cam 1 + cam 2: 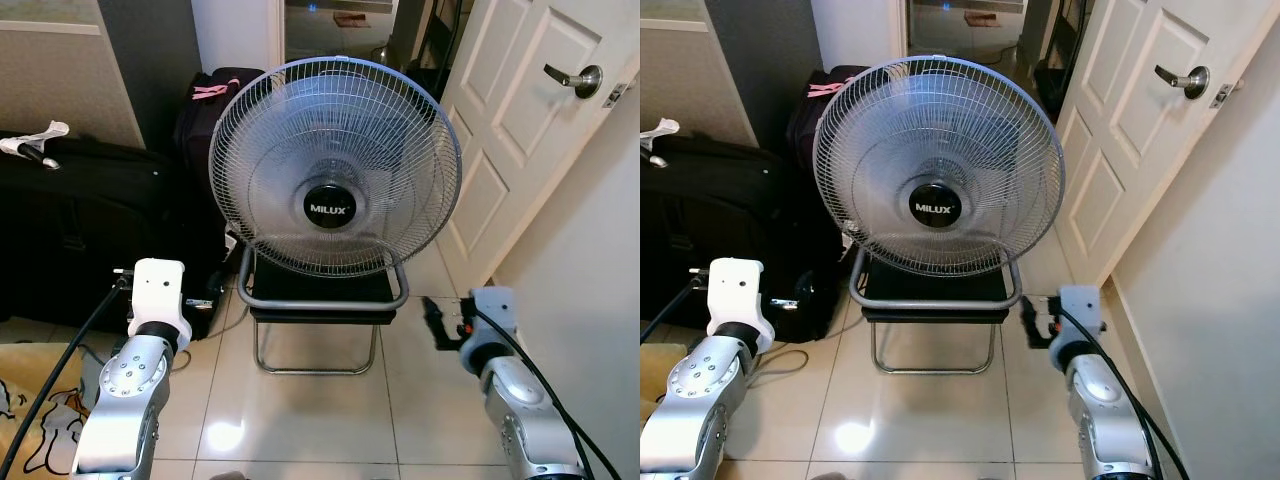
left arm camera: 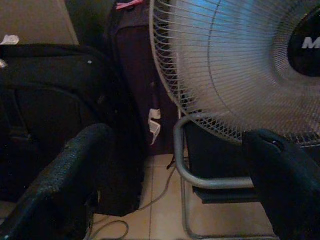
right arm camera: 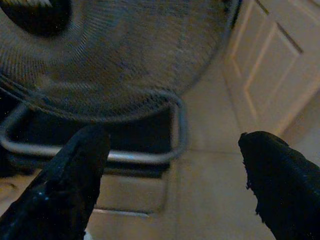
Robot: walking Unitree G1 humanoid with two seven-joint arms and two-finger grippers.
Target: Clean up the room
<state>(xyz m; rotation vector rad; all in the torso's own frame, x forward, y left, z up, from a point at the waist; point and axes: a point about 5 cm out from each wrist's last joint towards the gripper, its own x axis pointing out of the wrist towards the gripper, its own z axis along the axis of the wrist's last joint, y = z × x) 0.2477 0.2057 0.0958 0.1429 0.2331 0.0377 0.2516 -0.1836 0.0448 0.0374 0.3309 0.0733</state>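
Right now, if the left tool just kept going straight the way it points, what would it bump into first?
Probably the fan, near the lower edge of its grille and the grey frame beneath it. The left tool is open and aimed between the fan and the black bag. Depth is hard to judge, so it might slip into that gap instead.

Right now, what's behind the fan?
Behind the fan: a dark bag with a pink tag at its left, an open doorway above. Black luggage stands further left. The grille covers whatever is directly behind it.
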